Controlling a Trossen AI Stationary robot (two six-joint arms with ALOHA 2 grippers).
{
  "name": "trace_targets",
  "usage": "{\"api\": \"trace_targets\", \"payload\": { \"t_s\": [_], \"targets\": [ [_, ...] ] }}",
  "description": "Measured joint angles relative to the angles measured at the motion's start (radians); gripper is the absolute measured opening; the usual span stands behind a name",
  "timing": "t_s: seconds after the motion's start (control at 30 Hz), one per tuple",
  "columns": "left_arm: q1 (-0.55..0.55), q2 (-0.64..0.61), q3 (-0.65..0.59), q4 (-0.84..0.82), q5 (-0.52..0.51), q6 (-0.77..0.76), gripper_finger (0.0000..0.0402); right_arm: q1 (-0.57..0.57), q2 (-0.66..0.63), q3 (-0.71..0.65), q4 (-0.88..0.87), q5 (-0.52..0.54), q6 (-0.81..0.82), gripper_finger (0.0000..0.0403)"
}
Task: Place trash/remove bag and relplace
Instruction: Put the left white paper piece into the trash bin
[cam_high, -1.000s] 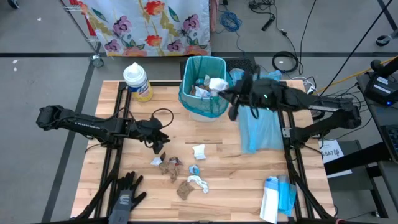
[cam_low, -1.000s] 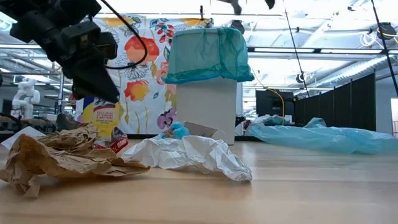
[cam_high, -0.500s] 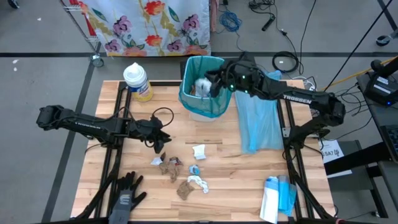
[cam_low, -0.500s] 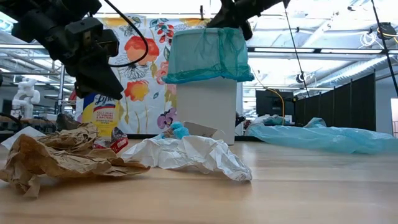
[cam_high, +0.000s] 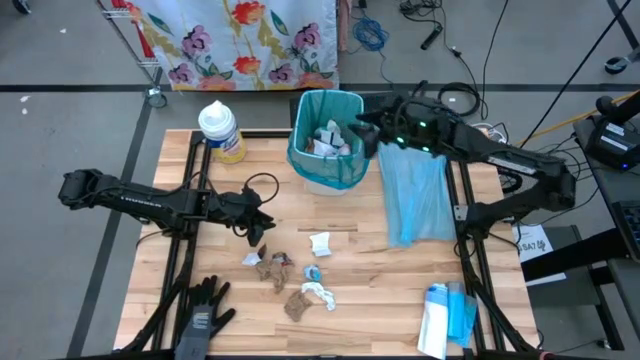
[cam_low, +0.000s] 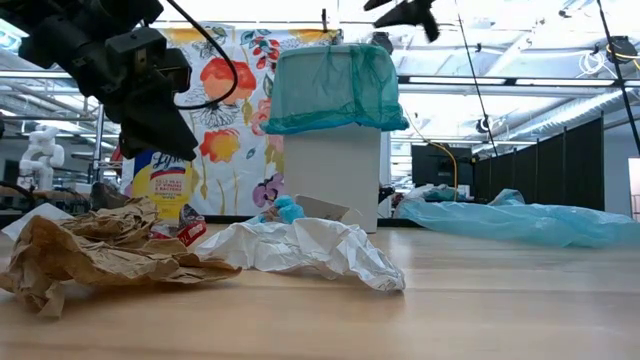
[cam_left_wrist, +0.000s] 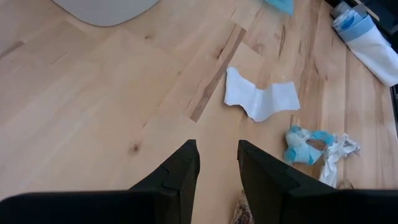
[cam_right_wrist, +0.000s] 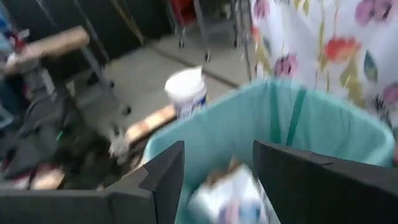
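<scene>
I'd lift the right gripper (cam_high: 367, 133) clear of the bin (cam_high: 327, 141) before reaching for more trash (cam_high: 290, 275); scraps lie on the table in front of the bin. Its fingers are spread, empty (just beside the rim). The left gripper (cam_left_wrist: 216, 163), near the scraps, is part-open and holds nothing.

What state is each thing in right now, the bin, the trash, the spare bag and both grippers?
Bin: upright, lined with a teal bag, scraps inside.
Trash: several scraps loose on the table, not yet binned.
Spare bag: lying flat on the table beside the bin.
Wipes tub: upright, lid on.
Glove: lying flat at the table edge.
Right gripper: open, empty, above the bin rim.
Left gripper: open, empty, near the scraps.
</scene>
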Motion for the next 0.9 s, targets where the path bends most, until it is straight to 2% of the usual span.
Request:
{"api": "trace_targets", "payload": {
  "t_s": [0.23,0.43,0.63,0.77,0.9],
  "targets": [
    [-0.002,0.000,0.003,-0.006,0.046,-0.025,0.0116,0.165,-0.092,0.000,-0.362,0.000,0.038,0.0162],
    [-0.040,0.000,0.077,-0.196,0.055,-0.212,0.0107,0.303,-0.082,-0.029,-0.511,0.018,0.152,0.0153],
    [-0.080,0.000,0.135,-0.347,0.048,-0.393,0.0092,0.404,-0.081,-0.166,-0.504,0.181,0.281,0.0153],
    [-0.095,0.018,0.135,-0.347,0.047,-0.444,0.0089,0.442,-0.081,-0.286,-0.413,0.188,0.382,0.0153],
    [-0.109,0.055,0.135,-0.353,0.051,-0.467,0.0089,0.480,-0.081,-0.416,-0.250,0.185,0.450,0.0153]
  ]
}}
